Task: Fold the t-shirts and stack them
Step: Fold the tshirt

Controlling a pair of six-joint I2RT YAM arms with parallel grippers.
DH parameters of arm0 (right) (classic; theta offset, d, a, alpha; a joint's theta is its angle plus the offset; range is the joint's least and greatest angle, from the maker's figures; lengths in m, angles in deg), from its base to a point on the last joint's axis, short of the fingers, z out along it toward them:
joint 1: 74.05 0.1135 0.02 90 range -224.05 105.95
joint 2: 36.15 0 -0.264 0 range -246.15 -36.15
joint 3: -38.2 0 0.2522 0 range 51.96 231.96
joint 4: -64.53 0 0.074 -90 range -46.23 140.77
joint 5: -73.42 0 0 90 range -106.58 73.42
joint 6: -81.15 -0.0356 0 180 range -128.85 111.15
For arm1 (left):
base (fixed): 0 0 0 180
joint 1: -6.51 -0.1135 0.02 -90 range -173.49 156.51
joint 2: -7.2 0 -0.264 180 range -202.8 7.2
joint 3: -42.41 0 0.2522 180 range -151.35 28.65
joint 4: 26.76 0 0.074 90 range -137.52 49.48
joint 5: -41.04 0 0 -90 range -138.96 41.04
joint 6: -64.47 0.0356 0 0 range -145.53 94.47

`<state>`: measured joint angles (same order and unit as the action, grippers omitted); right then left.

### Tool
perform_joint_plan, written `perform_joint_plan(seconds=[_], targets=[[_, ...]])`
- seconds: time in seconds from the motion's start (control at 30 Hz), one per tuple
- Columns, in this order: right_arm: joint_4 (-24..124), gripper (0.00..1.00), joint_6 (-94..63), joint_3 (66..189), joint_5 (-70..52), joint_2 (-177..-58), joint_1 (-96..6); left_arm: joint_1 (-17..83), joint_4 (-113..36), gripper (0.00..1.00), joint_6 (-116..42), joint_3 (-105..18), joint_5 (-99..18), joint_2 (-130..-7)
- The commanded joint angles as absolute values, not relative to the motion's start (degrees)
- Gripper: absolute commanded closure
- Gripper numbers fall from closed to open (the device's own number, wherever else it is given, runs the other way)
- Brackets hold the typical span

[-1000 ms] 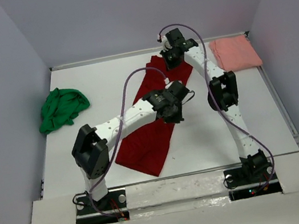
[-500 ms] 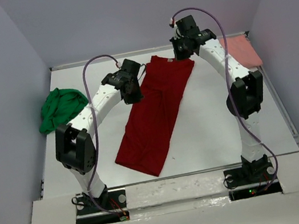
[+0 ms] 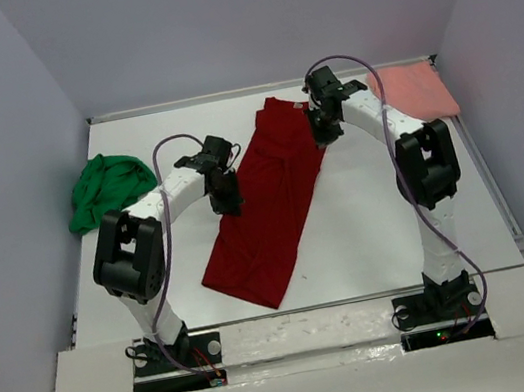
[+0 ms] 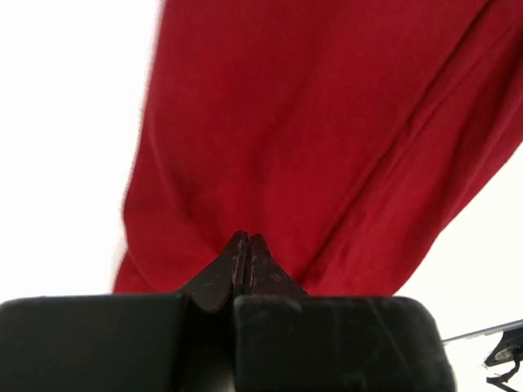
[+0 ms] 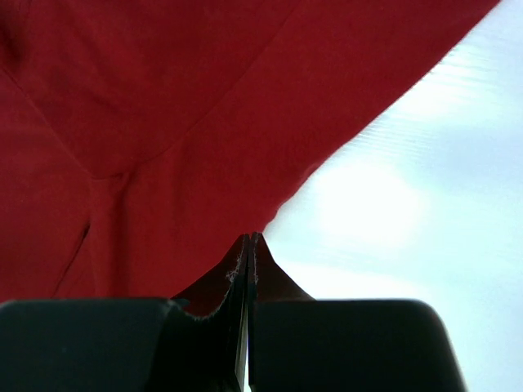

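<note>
At the middle of the surface [image 3: 379, 226], the dark red t-shirt [image 3: 266, 216] lies as a long diagonal strip, one end toward the back wall, the other near the arm bases. Left end effector [image 3: 227, 202]: closed, empty above the shirt's left edge about midway. Right end effector [image 3: 321, 133]: closed, empty above the right edge, nearer the far end. Both wrist views show fingertips pressed together with the red cloth below them.

Green t-shirt [image 3: 108, 187] is bunched at the left. Salmon pink t-shirt [image 3: 414, 91] lies flat in the far right corner.

Likely step: laying the red shirt flat for folding. Done well, both grippers take hold of the edges and draw gently outward to smooth the creases. They come down level and let go only once the edges rest on the surface.
</note>
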<state>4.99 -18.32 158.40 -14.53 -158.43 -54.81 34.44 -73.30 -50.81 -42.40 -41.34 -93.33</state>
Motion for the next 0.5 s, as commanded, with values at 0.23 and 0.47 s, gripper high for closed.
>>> perform_joint_plan(seconds=[0.23,0.47], targets=[[7.6,1.00,-19.2,157.9,-13.6,-158.5,-52.4,30.8,-69.3,1.00,-47.8,-42.0,-38.9,-97.3],[7.0,1.00,-18.9,160.3,-14.6,-162.8,-52.4,30.2,-70.5,1.00,-47.4,-44.6,-38.1,-102.1]])
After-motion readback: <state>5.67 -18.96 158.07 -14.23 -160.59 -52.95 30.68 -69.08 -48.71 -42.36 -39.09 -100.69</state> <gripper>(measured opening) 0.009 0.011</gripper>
